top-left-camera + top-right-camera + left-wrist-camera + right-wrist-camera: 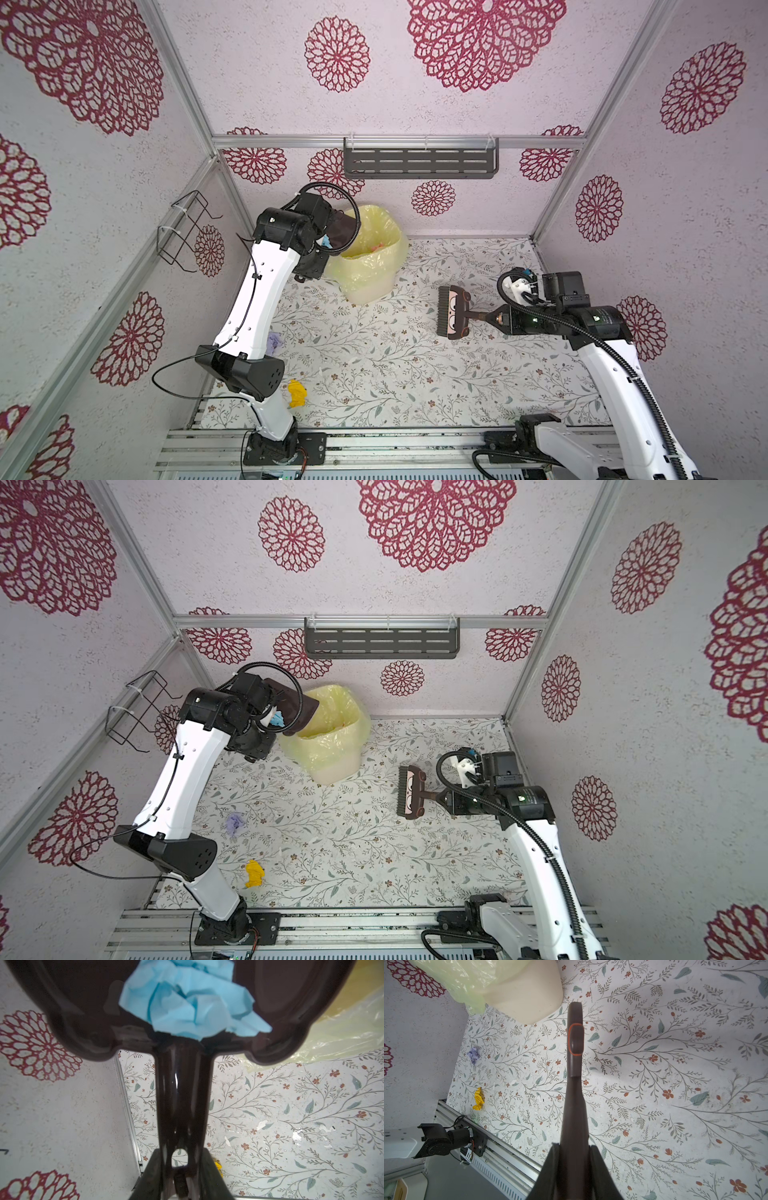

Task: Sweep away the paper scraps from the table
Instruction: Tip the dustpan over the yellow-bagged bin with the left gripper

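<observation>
While right gripper [574, 1147] clamps the brown brush [453, 309] clear, left gripper [180, 1155] clamps the brown plastic dustpan [83, 1022], tilting crumpled blue paper [187, 1001] binward.

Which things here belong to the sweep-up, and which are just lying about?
Job: dustpan with blue scrap in it, brush, bag-lined bin, lilac scrap and yellow scrap on the table.
Not part of it: grey wall shelf, black wire rack on the side wall.
</observation>
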`<state>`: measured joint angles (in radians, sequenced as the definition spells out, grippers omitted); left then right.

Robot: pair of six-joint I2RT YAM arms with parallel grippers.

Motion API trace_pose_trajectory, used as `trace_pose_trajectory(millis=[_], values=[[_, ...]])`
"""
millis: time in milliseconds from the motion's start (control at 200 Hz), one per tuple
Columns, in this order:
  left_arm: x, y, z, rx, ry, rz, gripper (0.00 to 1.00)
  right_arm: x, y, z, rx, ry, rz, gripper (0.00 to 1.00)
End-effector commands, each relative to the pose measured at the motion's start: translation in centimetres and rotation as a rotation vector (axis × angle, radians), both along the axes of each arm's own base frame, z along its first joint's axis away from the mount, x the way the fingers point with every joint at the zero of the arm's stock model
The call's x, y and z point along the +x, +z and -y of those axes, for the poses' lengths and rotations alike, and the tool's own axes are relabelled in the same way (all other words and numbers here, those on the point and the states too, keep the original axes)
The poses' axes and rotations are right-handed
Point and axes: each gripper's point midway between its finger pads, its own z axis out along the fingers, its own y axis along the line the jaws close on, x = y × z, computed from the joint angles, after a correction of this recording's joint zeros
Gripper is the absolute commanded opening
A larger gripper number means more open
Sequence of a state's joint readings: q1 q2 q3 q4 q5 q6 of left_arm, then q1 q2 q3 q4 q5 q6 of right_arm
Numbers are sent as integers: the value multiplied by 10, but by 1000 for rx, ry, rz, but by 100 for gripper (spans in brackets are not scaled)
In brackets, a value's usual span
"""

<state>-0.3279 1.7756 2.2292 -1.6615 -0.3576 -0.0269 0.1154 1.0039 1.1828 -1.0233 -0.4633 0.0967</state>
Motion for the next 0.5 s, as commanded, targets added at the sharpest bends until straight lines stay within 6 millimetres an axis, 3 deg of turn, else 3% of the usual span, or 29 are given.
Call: trace_pose_trajectory(millis=[0, 495], values=[[13, 12, 0, 71, -46, 51, 0, -3, 5, -6, 36, 38, 17, 0], [46, 9, -1, 386, -208, 44, 0, -2, -8, -10, 62, 38, -16, 0]])
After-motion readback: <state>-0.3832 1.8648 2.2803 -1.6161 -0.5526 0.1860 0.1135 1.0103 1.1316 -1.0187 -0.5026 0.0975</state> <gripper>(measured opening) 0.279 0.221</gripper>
